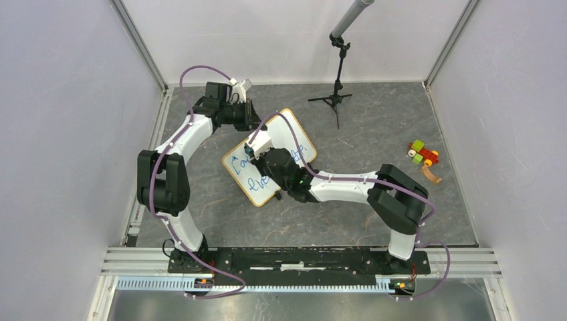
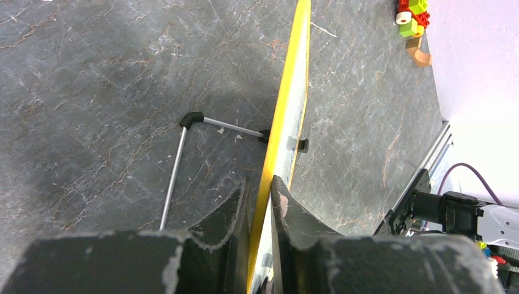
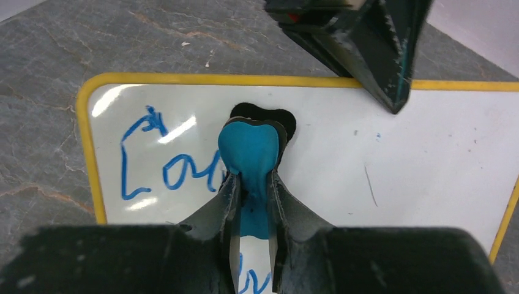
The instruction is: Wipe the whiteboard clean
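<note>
The board (image 1: 238,167) stands tilted in the middle of the table (image 1: 373,225). The left gripper (image 2: 259,184) pinches its far edge between nearly shut jaws. On its face the right gripper (image 3: 251,177), clamped on a blue eraser (image 3: 251,144), presses beside the writing (image 3: 183,174). Best wipe flat and firm toward that writing, with the left grip bracing.

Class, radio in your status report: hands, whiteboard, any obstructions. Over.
Left hand shut on whiteboard edge. Right hand shut on blue eraser, tip on board. Blue writing uncleared on one side. Nothing blocking.
</note>
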`<state>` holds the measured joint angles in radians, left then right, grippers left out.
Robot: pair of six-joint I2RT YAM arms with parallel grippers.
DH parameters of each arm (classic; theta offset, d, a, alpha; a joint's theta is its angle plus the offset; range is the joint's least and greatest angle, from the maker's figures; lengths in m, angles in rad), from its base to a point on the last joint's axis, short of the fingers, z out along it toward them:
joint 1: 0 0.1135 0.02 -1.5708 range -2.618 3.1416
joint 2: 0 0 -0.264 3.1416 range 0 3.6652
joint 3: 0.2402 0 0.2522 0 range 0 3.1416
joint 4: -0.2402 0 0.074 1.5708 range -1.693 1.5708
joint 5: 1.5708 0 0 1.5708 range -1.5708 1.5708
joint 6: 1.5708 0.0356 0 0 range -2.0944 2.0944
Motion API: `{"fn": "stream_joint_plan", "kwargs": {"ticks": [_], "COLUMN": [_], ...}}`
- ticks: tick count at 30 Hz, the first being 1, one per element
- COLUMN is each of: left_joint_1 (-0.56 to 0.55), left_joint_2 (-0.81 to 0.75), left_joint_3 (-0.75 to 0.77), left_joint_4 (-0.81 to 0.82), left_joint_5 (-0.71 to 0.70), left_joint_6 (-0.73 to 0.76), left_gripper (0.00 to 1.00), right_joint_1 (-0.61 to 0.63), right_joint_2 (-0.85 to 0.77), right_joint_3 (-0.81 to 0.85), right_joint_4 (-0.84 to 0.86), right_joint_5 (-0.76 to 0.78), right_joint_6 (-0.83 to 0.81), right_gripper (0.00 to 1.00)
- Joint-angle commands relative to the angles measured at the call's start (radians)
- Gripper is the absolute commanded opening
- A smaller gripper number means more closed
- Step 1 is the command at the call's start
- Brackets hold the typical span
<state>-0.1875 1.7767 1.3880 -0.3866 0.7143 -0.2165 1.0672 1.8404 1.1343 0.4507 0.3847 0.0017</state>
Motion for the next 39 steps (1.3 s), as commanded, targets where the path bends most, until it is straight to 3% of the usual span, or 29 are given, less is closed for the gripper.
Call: {"fn": "stream_joint_plan", "kwargs": {"ticks": [1,7,12,25,32,39], "left_joint_1": [-0.009,-0.009,-0.009,-0.009,-0.009,-0.009], "left_joint_2": [-0.034,-0.040,-0.040,-0.037,-0.042,-0.045], "left_joint_3": [-0.005,-0.005,-0.004,-0.003,-0.004,-0.006], "left_joint_4": [-0.039,-0.040,-0.040,-0.039,-0.040,-0.040], "left_joint_5": [0.008,0.011,0.013,0.011,0.012,0.016], "left_joint_6": [-0.040,-0.034,-0.035,-0.041,-0.038,-0.035], "left_gripper": [0.05,0.03,0.03,0.02,0.02,0.02], "right_joint_1": [-0.095,-0.187,-0.182,0.062,0.036,-0.075], "right_joint_2": [-0.018,-0.039,-0.044,0.014,-0.007,-0.058], "right_joint_3": [-0.042,-0.082,-0.086,-0.020,-0.069,-0.145], "right_joint_4": [-0.049,-0.085,-0.080,0.058,0.075,0.032], "right_joint_5": [0.048,0.036,0.027,-0.029,0.114,0.177], "right_joint_6": [0.106,0.177,0.163,0.011,0.068,0.198], "right_gripper": [0.22,0.22,0.22,0.22,0.23,0.23]}}
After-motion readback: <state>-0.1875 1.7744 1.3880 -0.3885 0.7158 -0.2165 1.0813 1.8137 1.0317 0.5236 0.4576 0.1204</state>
